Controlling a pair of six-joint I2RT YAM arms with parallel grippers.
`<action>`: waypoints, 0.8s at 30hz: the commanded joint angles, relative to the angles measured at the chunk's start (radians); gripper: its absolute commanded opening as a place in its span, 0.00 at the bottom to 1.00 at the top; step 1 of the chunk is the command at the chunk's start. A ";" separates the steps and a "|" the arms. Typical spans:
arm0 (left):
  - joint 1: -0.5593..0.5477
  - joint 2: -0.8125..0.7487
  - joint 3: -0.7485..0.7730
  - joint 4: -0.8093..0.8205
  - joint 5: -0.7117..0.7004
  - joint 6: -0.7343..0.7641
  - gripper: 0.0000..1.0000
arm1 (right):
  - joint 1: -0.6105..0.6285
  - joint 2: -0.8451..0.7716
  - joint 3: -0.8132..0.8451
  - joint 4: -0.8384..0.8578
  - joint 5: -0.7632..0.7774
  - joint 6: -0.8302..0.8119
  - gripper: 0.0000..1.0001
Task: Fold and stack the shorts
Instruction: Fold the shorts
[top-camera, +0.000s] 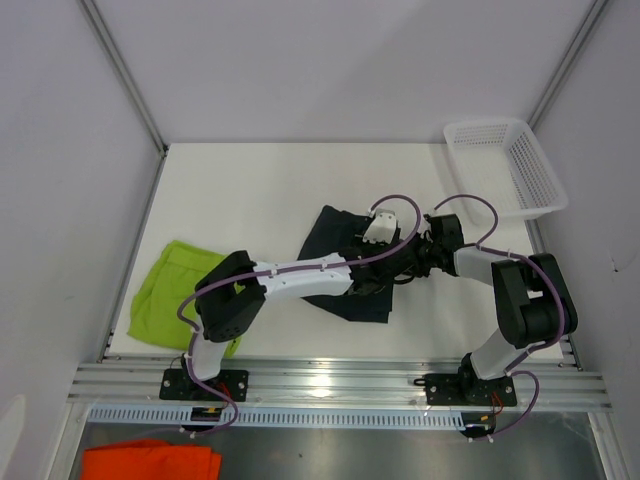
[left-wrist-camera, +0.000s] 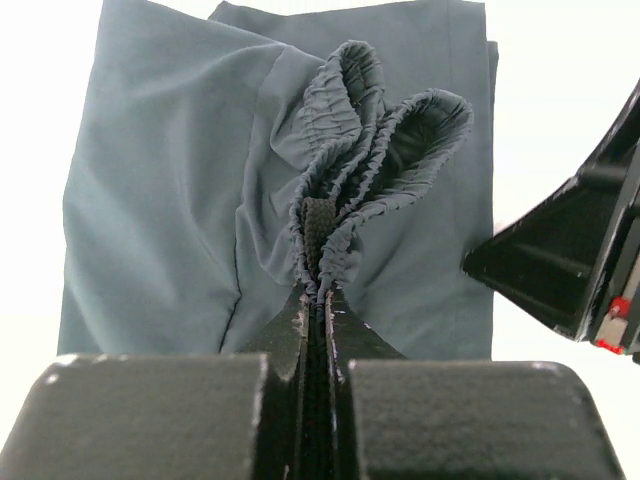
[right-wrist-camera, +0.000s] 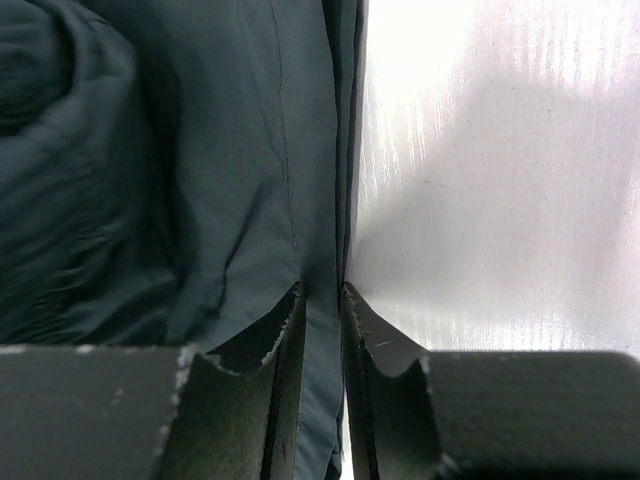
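The dark navy shorts (top-camera: 335, 235) lie partly folded at the middle of the white table (top-camera: 260, 190). My left gripper (left-wrist-camera: 320, 290) reaches across from the left and is shut on their gathered elastic waistband (left-wrist-camera: 360, 130), which bunches up from the fingertips. My right gripper (right-wrist-camera: 322, 288) comes in from the right, its jaws closed to a narrow gap around the folded side edge of the dark shorts (right-wrist-camera: 200, 180), with the fabric between them. Both grippers meet at the shorts' right side (top-camera: 385, 268). The lime green shorts (top-camera: 170, 290) lie folded flat at the left front of the table.
A white plastic basket (top-camera: 505, 165) stands at the back right corner. An orange cloth (top-camera: 150, 462) lies below the table's front rail at the left. White walls close in the table on three sides.
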 joint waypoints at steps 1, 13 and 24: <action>0.005 -0.035 0.064 -0.051 -0.064 -0.046 0.02 | -0.001 0.020 0.010 -0.020 0.012 -0.028 0.23; 0.005 0.060 0.180 -0.089 -0.005 -0.099 0.01 | 0.000 0.043 0.002 0.000 -0.002 -0.022 0.22; 0.008 0.117 0.182 -0.091 0.053 -0.124 0.52 | 0.000 0.042 0.001 0.001 -0.006 -0.023 0.22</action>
